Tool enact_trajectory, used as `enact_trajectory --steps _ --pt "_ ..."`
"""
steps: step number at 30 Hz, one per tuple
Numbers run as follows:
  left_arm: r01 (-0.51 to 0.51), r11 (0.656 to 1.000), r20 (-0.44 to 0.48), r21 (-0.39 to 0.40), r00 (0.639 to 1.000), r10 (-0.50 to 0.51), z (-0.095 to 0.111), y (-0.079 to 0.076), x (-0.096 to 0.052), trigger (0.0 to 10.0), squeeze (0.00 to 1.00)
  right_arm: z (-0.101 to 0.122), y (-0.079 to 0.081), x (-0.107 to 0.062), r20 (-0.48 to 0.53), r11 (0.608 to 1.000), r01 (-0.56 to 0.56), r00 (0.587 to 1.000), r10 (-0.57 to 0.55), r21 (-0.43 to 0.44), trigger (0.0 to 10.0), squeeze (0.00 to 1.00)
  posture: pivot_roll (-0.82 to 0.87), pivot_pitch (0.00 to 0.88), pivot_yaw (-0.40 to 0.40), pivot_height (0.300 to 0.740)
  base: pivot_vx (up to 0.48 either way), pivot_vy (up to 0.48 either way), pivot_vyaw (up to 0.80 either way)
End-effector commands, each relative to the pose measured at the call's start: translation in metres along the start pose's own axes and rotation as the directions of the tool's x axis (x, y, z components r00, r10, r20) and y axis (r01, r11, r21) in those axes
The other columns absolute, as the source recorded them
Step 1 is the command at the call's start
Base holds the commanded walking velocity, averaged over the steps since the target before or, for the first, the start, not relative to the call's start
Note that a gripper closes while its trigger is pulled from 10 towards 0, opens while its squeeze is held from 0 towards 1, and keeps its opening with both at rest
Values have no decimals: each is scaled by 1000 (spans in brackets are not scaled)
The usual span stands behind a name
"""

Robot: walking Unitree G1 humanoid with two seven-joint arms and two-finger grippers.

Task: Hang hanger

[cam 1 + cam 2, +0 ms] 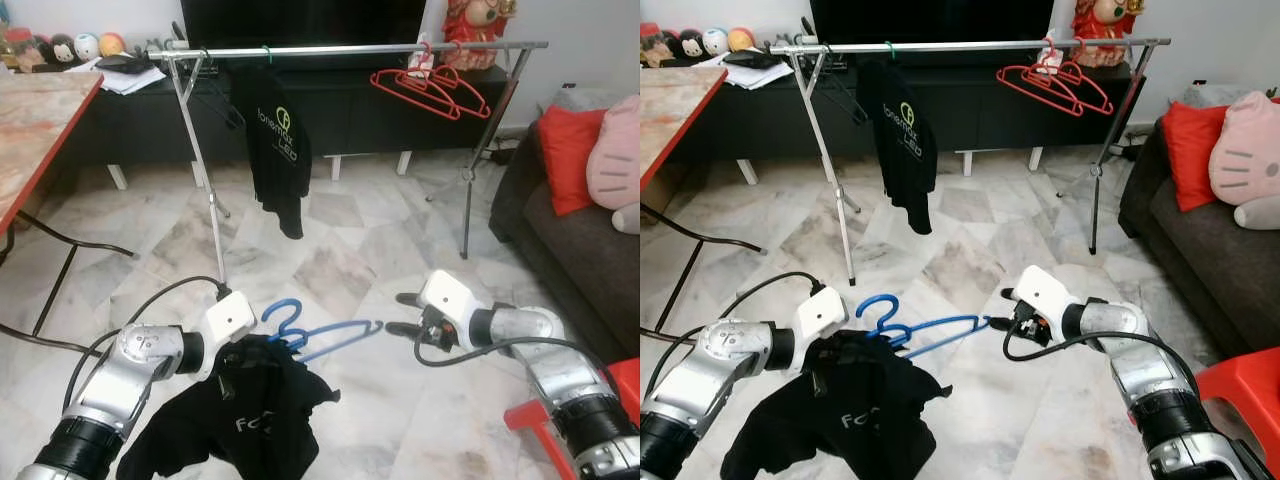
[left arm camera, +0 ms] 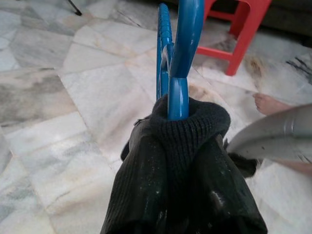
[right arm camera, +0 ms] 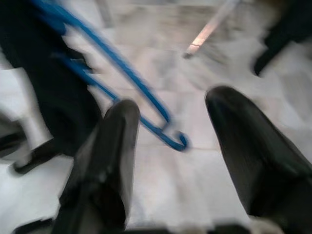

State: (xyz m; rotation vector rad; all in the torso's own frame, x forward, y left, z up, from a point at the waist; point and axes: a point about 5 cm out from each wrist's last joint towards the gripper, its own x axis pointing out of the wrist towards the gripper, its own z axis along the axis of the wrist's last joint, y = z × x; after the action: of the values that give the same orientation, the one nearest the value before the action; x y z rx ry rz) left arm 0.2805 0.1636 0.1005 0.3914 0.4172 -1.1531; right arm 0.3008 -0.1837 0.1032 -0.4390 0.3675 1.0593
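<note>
My left gripper (image 1: 238, 352) is clamped on the blue hanger (image 1: 325, 335) under its limp, sliding black shirt (image 1: 240, 415), while my right gripper (image 1: 402, 314), jaws apart, nears the stiff, light end.

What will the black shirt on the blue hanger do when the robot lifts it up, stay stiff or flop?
Probably flop: the black shirt already droops in loose folds below the left tool. It likely weighs little, since the thin blue hanger carries it without visibly bending. It may swing, because one hanger arm pokes out bare.

Silver arms, white wrist housings, black cables, black-fingered tools (image 3: 168, 161).
</note>
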Motion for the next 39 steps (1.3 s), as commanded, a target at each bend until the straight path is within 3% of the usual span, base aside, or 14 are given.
enact_trajectory --steps 1,9,18,27,39 --pt "27 998 9 63 1000 -28 14 0 -3 10000 0 7 13 1 27 991 -127 991 128 -28 10000 0 -65 19 -79 740 0 0 0" --pt "85 989 19 122 996 -88 30 -4 -6 10000 0 7 24 9 10 973 -226 974 227 -47 10000 0 -59 20 -73 740 0 0 0" --pt "177 970 -5 166 984 -179 38 -14 -6 10000 0 23 19 16 74 976 -203 975 209 -77 10000 0 -61 11 -65 740 0 0 0" --pt "191 966 -10 175 981 -192 40 -17 -4 10000 0 22 38 19 78 930 -361 927 366 -73 10000 0 -57 0 -69 740 0 0 0" --pt "187 963 16 193 981 -194 50 -20 -1 10000 0 23 42 26 90 924 -373 921 380 -85 10000 0 -51 0 -69 740 0 0 0"
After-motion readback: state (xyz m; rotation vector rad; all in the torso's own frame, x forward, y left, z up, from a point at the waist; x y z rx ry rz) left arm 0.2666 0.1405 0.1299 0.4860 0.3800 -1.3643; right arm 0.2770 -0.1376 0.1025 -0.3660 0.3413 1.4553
